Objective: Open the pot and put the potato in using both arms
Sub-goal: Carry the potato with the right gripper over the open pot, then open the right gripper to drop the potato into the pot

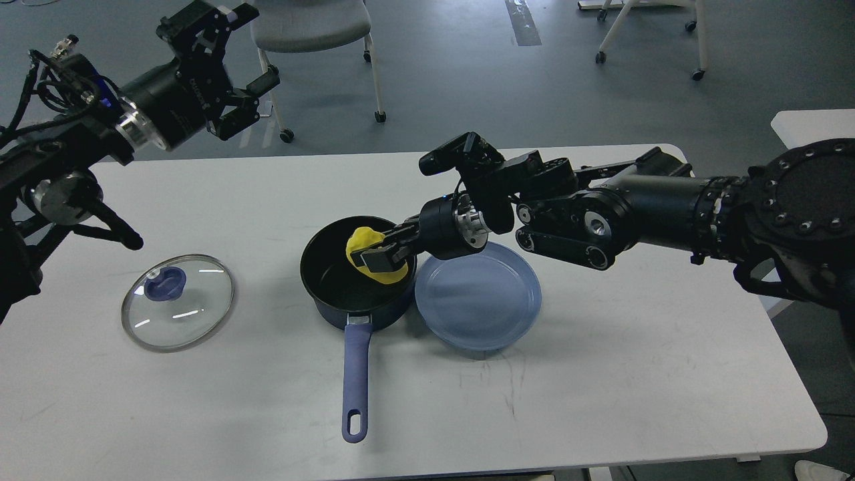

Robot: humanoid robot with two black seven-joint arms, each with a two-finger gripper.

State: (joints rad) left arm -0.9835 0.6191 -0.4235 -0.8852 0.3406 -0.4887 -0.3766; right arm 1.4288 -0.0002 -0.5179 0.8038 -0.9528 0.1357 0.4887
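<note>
A dark blue pot [337, 284] with a long blue handle stands open at the table's middle. Its glass lid [177, 310] with a blue knob lies flat on the table to the left. My right gripper [375, 257] is shut on the yellow potato [366, 246] and holds it inside the pot's mouth, at the right side of the rim. A blue plate [477, 297] sits right of the pot, with nothing on it. My left gripper [230, 60] is open and raised high above the table's far left edge, holding nothing.
The white table [601, 361] carries only the pot, lid and plate. A grey chair [314, 27] stands on the floor behind the table. Another white table [811, 133] shows at the right edge.
</note>
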